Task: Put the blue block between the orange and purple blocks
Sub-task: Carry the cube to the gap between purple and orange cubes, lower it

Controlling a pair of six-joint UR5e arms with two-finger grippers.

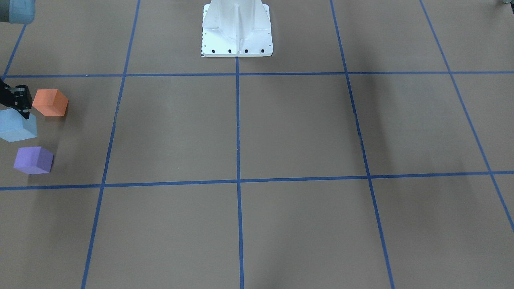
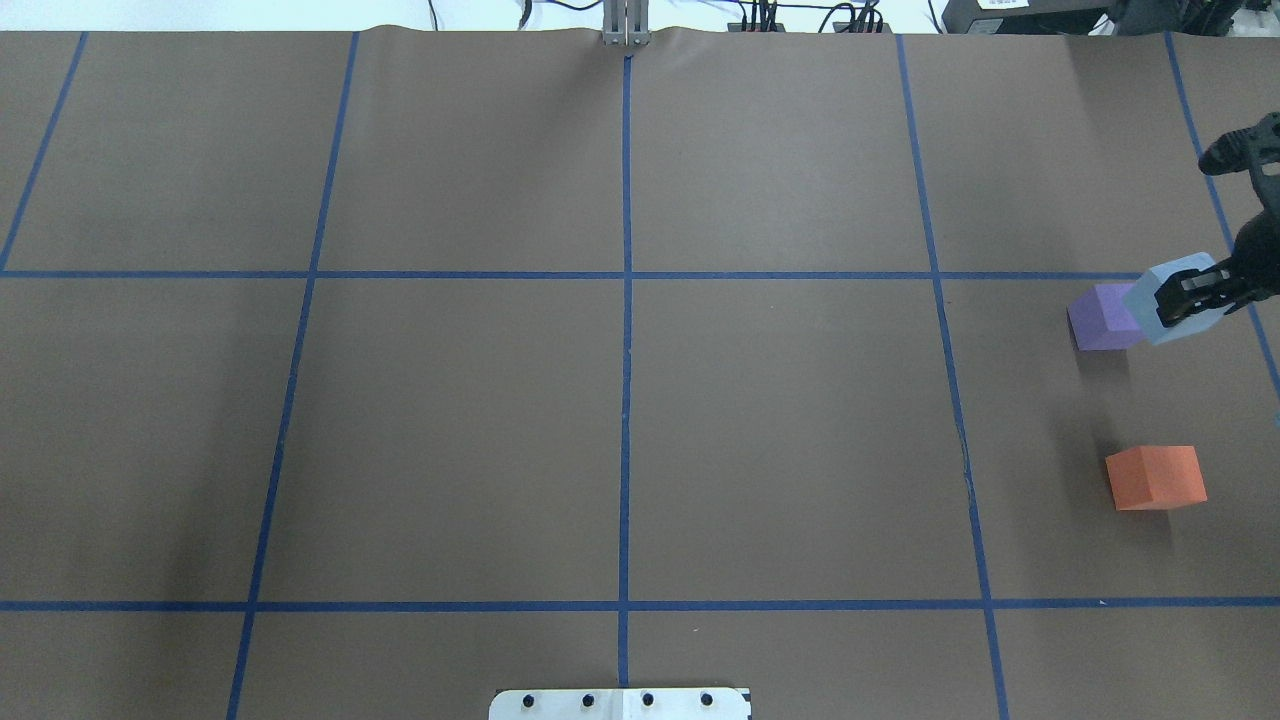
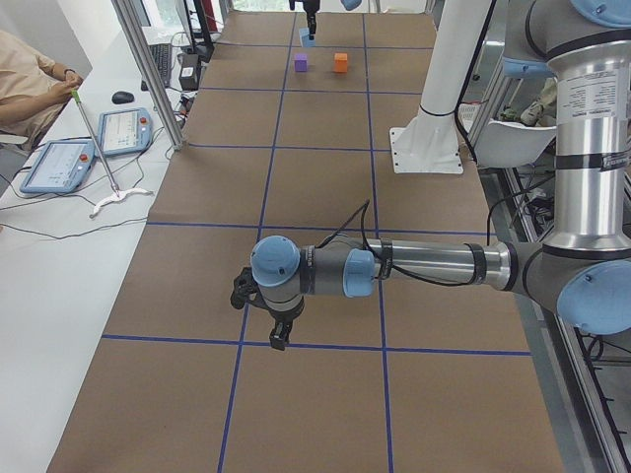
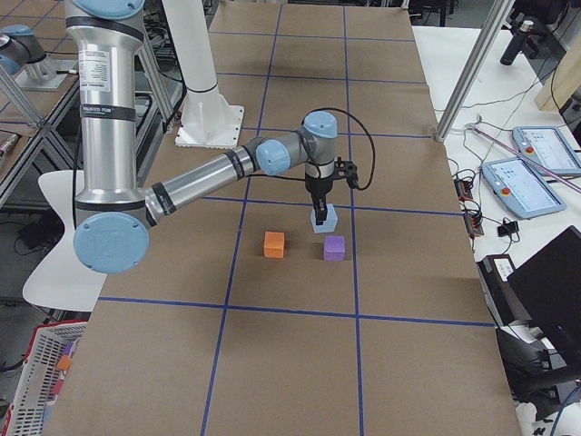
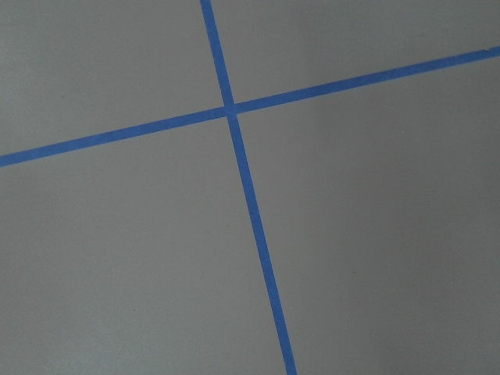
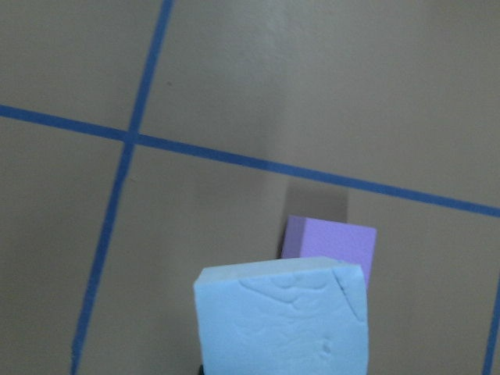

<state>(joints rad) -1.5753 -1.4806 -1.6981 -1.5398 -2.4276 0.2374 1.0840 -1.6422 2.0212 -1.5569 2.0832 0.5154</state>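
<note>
My right gripper (image 2: 1196, 298) is shut on the light blue block (image 2: 1168, 300) and holds it off the table, close beside the purple block (image 2: 1100, 318). The orange block (image 2: 1155, 478) lies apart, nearer the robot. In the front view the blue block (image 1: 18, 126) hangs under the gripper (image 1: 19, 103), level between the orange block (image 1: 50, 102) and the purple block (image 1: 33, 159) but offset toward the table's end. The right wrist view shows the blue block (image 6: 285, 320) over the purple one (image 6: 332, 242). My left gripper (image 3: 274, 327) hovers low over the table far away; I cannot tell its state.
The robot's white base (image 1: 237, 30) stands at the table's middle edge. Blue tape lines (image 2: 627, 275) divide the brown table into squares. The blocks lie near the table's right end. Operators' tablets (image 4: 531, 177) lie on a side bench.
</note>
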